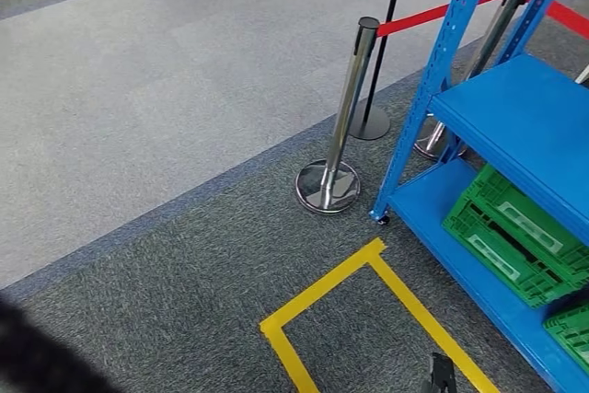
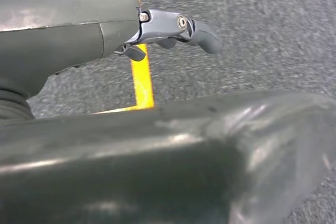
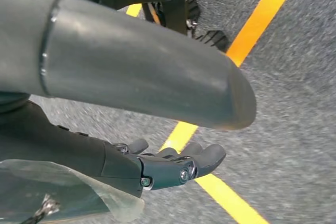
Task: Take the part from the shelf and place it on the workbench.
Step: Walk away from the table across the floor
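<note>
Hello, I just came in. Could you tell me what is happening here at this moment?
Nothing is being handled. The left robot hand and the right robot hand hang over grey carpet with yellow tape, holding nothing. In the head view, a blue shelf stands to the right with green crates on its lower level, beside a chrome barrier post. No workbench is visible.

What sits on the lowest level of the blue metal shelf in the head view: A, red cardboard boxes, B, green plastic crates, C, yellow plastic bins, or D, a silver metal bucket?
B: green slatted plastic crates rest on the bottom level of the blue metal shelf, whose upper level above them is bare blue.
</note>
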Robot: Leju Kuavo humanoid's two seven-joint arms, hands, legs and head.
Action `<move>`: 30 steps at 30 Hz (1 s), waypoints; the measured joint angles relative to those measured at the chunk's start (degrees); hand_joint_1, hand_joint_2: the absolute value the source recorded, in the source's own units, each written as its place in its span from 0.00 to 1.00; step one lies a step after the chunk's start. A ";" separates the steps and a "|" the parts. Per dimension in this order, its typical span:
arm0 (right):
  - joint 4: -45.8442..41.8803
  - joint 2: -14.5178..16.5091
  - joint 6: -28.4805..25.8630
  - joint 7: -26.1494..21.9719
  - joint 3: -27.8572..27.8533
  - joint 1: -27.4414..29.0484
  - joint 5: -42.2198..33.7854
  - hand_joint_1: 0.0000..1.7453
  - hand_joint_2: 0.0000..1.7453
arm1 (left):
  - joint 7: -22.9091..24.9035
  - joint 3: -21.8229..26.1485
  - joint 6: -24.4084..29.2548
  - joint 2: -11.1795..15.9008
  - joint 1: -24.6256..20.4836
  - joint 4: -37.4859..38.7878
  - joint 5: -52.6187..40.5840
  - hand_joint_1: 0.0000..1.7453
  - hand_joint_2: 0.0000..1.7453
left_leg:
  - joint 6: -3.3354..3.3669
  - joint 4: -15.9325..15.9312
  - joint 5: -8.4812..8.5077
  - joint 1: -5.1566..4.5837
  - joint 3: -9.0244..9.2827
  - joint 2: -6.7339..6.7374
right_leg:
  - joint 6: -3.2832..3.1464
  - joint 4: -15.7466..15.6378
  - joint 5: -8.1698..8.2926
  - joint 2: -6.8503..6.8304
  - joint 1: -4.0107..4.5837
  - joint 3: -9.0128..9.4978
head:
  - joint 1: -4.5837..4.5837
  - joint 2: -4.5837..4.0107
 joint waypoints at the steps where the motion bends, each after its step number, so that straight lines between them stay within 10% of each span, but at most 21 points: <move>1: -0.02 0.02 0.00 0.02 -0.27 -0.04 -0.14 0.00 0.00 | -0.11 0.03 -0.08 -0.02 0.01 -0.01 0.00 0.00 0.00 | 0.32 -0.42 0.24 0.07 0.14 0.90 | 0.24 1.59 -1.08 -1.69 0.10 -0.93 | 0.13 0.00; 3: -0.09 0.03 0.01 0.03 -0.68 -0.35 -0.34 0.00 0.00 | -0.28 0.11 -0.25 0.03 0.11 -0.02 0.01 0.00 0.00 | 0.68 -0.74 0.37 0.03 0.25 2.80 | 0.69 8.11 -4.70 -5.16 0.09 -4.00 | 0.35 0.00; 6: -0.19 0.03 0.03 0.03 -1.12 -0.34 -0.38 0.00 0.00 | -0.32 0.22 -0.36 0.03 0.12 -0.02 -0.02 0.00 0.00 | 0.64 -0.70 0.20 0.00 0.29 5.47 | 1.44 15.07 -6.85 -6.20 -0.38 -7.03 | 0.39 0.00; 9: -0.35 0.04 0.03 0.03 -1.72 -0.27 -0.31 0.00 0.00 | -0.14 0.28 -0.17 -0.03 0.01 -0.02 -0.08 0.00 0.00 | -0.03 -0.40 -0.33 0.05 0.60 7.52 | 1.87 5.55 -2.36 -8.76 -0.63 -1.47 | 0.41 0.00; 12: -0.52 0.10 0.10 0.05 -1.93 -0.57 -0.27 0.00 0.00 | 0.03 0.38 -0.02 -0.02 -0.06 -0.02 -0.12 0.00 0.00 | -1.02 0.17 -0.99 -0.37 0.83 9.05 | 0.75 -0.32 -1.38 -10.65 -0.20 2.02 | 0.15 0.00; 16: -0.62 0.09 0.10 0.15 -2.38 -0.33 -0.26 0.00 0.00 | 0.02 0.44 0.01 -0.09 -0.33 -0.02 -0.12 0.00 0.00 | -2.09 2.07 -2.88 0.04 0.68 8.43 | -0.95 -0.46 -1.14 -8.31 -0.19 2.08 | -0.18 0.00; 21: -0.65 0.14 0.49 0.33 -2.61 -0.45 -0.23 0.00 0.00 | -0.06 0.52 0.07 -0.11 0.01 0.01 -0.17 0.00 0.00 | -1.94 17.90 -9.34 0.03 -6.79 4.36 | -1.73 -0.51 -1.01 -4.55 0.09 2.23 | -0.72 0.00; 25: -0.65 0.18 0.68 0.47 -2.88 -0.35 -0.20 0.00 0.00 | -0.07 0.55 0.17 -0.04 -0.07 -0.01 -0.39 0.00 0.00 | -0.58 6.32 -1.36 -0.21 -2.71 1.64 | -1.62 -0.45 -0.95 -1.31 0.34 2.50 | -0.70 0.00; 27: -0.66 0.20 0.69 0.49 -3.03 -0.44 -0.19 0.00 0.00 | -0.14 0.54 0.19 -0.05 -0.20 0.00 -0.57 0.00 0.00 | -0.32 1.75 -0.09 -0.24 -0.92 -0.35 | -1.21 -0.35 -0.77 -0.04 0.27 2.13 | -0.70 0.00; 30: -0.67 0.20 0.65 0.56 -3.22 -0.20 -0.18 0.00 0.00 | -0.37 0.57 0.08 -0.23 -0.40 -0.01 -0.59 0.00 0.00 | 0.06 0.74 -0.04 -0.29 -0.64 0.68 | -0.16 -0.31 -0.59 0.72 0.01 1.11 | -0.71 0.00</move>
